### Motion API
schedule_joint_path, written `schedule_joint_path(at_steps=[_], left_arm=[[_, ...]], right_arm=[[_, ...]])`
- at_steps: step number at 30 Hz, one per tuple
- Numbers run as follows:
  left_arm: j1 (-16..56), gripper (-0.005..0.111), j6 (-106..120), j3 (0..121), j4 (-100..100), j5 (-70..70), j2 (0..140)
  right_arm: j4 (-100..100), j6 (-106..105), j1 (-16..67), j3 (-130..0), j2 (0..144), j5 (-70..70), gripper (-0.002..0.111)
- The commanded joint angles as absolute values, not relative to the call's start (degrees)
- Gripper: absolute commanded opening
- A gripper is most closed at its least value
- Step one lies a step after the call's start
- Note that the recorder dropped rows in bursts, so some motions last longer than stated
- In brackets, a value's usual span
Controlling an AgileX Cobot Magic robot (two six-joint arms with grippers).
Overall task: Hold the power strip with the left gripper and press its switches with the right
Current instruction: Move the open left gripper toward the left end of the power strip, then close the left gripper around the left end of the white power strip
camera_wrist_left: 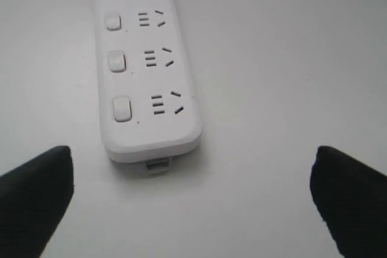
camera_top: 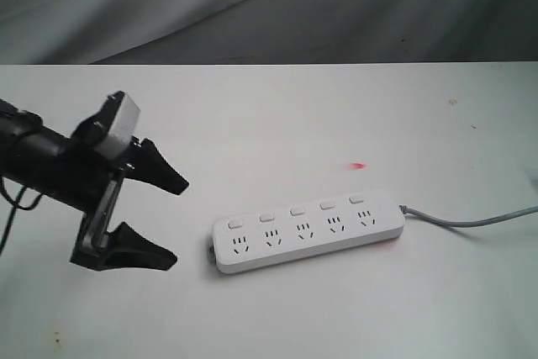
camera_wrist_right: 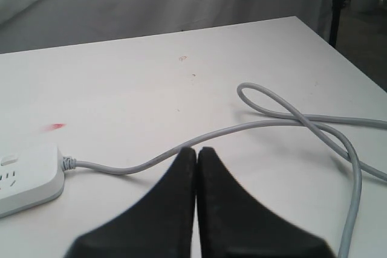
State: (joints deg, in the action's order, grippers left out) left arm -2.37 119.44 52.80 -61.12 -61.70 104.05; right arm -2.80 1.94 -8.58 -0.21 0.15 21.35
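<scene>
Left fingers (camera_top: pixel 160 171) open, power strip (camera_top: pixel 307 230) not yet held
They stand wide apart and empty just short of its free end; it lies flat on the desk (camera_top: pixel 277 115). The right fingers (camera_wrist_right: pixel 175 209) are pressed together near the cable (camera_top: pixel 466 224), away from the switches (camera_top: pixel 297 210). Next, I judge, the left must advance and clamp that end.

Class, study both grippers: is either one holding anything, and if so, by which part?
Nothing is held. The left gripper stands open, short of the power strip; the right gripper is shut on nothing.
</scene>
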Motion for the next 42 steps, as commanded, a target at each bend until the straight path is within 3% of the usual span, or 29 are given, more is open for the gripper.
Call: schedule_joint_path(at_steps=[1, 7, 17, 42], left_arm=[[2.48, 0.101, 120.00, 54.97, -63.58, -55.26, 110.53], [3.56, 0.101, 120.00, 62.90, -70.48, -55.72, 116.34], [6.96, 0.101, 120.00, 61.51, -66.42, -55.77, 117.57], [7.30, 0.097, 120.00, 61.51, -67.50, -53.96, 121.43]], right_arm=[[-2.07, 2.22, -8.48, 0.00, 0.00, 20.80, 0.000], [-2.07, 2.22, -8.48, 0.00, 0.00, 20.80, 0.000], [-2.07, 2.22, -8.48, 0.00, 0.00, 20.80, 0.000], [-2.07, 2.22, -8.48, 0.00, 0.00, 20.80, 0.000]])
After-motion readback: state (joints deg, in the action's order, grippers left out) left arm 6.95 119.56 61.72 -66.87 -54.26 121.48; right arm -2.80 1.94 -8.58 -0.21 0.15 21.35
